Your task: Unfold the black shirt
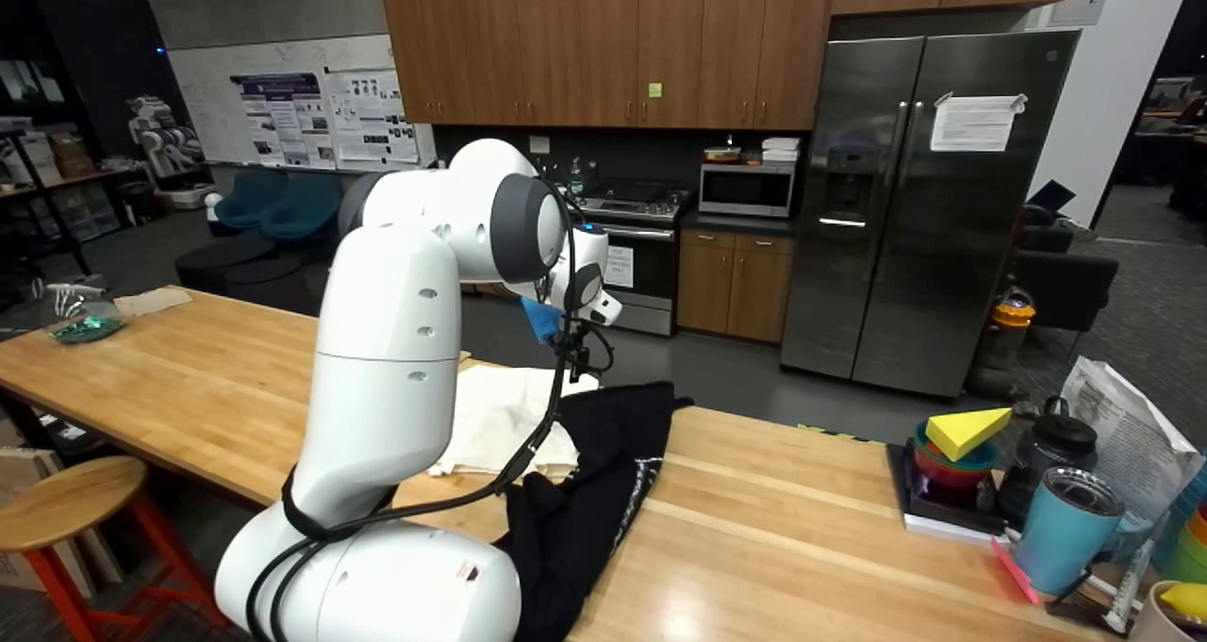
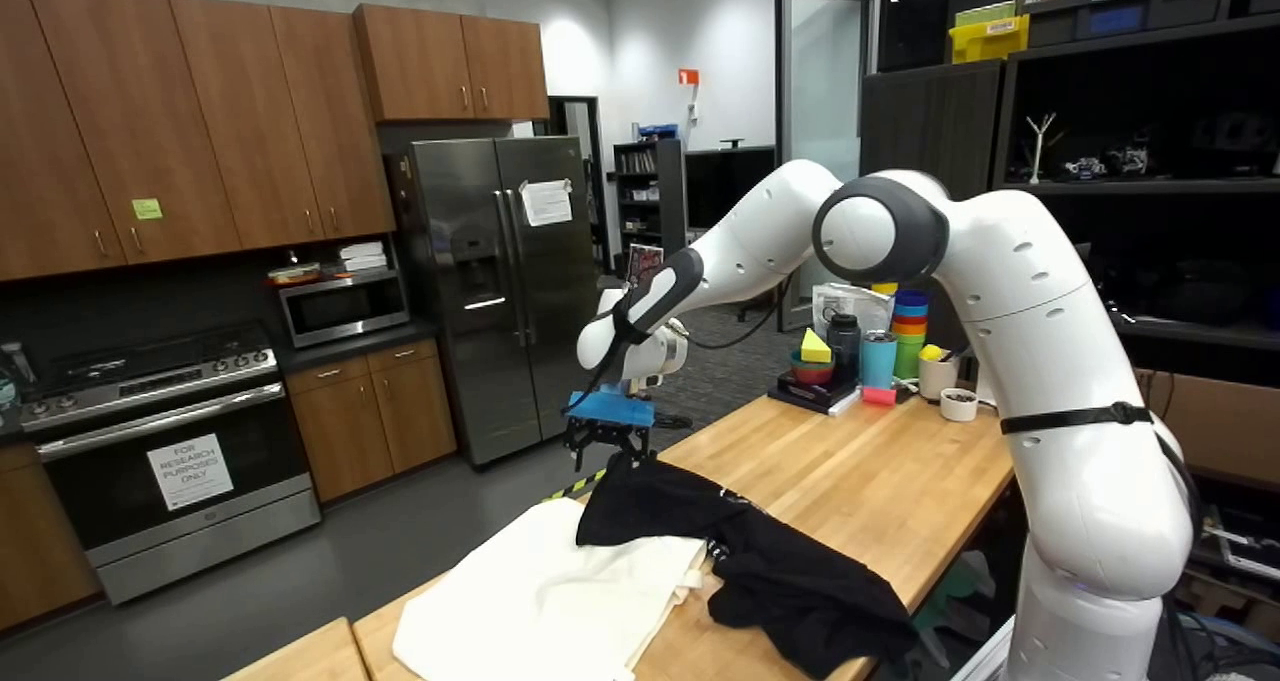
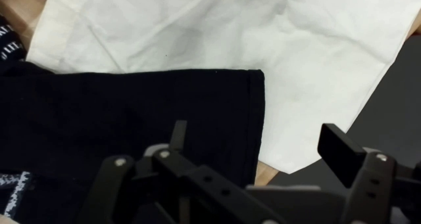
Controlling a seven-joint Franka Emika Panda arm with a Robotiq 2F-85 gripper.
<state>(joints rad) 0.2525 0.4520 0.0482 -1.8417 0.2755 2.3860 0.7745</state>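
Observation:
The black shirt (image 1: 613,463) lies partly bunched on the table in both exterior views, with white lettering along one side. Part of it is draped across the cream-white cloth, and the robot's base hides some of it in an exterior view. In the wrist view a straight hemmed end of the black shirt (image 3: 148,102) rests on that cloth. My gripper (image 2: 608,453) is above the shirt's far end, near the table edge. Seen from the wrist, the gripper (image 3: 255,138) stands open: one finger appears over the black fabric, the opposite one over pale cloth and floor. Nothing is held between them.
The cream-white cloth (image 2: 550,601) spreads beside and under the shirt, overhanging the wooden table (image 1: 773,519) edge. Bowls with a yellow wedge (image 1: 967,433), a blue tumbler (image 1: 1070,529) and a dark bottle (image 2: 843,346) stand at one end. Dark floor (image 3: 388,118) shows beyond the edge.

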